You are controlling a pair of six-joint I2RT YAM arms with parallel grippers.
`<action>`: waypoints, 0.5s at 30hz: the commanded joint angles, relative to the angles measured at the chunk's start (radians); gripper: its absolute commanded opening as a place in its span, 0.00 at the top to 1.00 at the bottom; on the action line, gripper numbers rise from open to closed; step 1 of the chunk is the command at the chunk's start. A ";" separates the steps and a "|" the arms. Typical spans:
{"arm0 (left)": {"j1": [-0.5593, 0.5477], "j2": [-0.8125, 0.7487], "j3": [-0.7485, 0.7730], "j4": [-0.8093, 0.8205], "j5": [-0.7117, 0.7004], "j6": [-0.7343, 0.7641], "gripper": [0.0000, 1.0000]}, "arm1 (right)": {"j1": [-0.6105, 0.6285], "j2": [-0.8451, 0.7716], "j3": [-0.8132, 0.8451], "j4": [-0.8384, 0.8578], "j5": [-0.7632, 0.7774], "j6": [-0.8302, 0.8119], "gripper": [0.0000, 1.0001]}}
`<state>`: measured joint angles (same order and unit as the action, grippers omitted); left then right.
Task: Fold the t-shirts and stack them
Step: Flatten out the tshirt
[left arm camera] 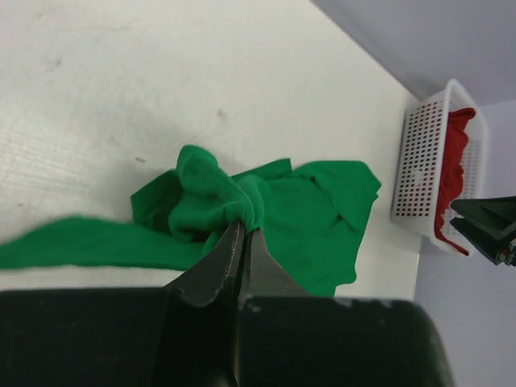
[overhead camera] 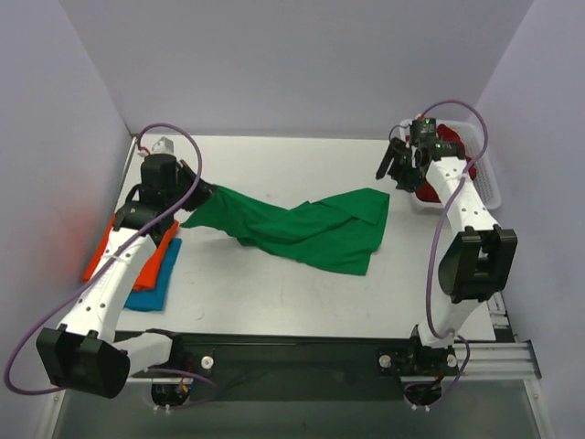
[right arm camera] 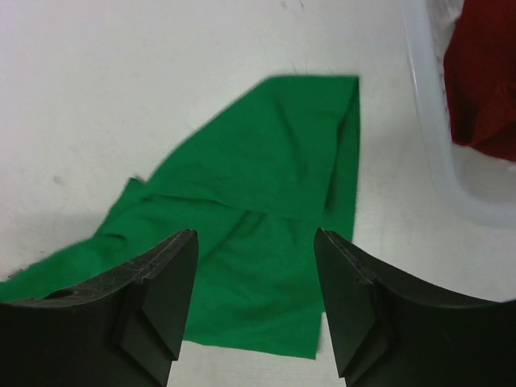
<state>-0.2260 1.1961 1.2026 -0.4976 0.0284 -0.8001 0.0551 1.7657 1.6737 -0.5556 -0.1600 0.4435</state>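
Green shirt (overhead camera: 311, 229) is pinched at a bunched corner by left gripper (overhead camera: 203, 194), clamped tight; the rest is spread rumpled on the table (overhead camera: 274, 165). Right gripper (overhead camera: 395, 165) is held apart, empty, near the basket (overhead camera: 489, 183). Orange shirt (overhead camera: 99, 258) is laid over blue shirt (overhead camera: 154, 288) at left.

Plenty of room along the far side of the table (overhead camera: 274, 160), wide open. Green shirt (overhead camera: 311, 229) sprawls across the middle, white basket (overhead camera: 491, 178) hogs the right edge, orange shirt (overhead camera: 99, 254) and blue shirt (overhead camera: 151, 293) sit stacked at the left.
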 commanded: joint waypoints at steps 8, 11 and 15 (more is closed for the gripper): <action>0.022 -0.136 -0.176 0.110 -0.005 0.004 1.00 | 0.078 -0.507 -0.699 0.208 0.048 0.127 0.46; 0.025 -0.156 -0.204 0.117 0.005 0.009 1.00 | 0.161 -0.645 -0.935 0.271 0.074 0.199 0.53; 0.028 -0.168 -0.216 0.120 0.019 0.009 1.00 | 0.279 -0.752 -1.117 0.302 0.134 0.305 0.57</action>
<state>-0.2054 1.0531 0.9913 -0.4461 0.0307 -0.8001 0.2783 1.0626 0.6201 -0.3283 -0.0902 0.6388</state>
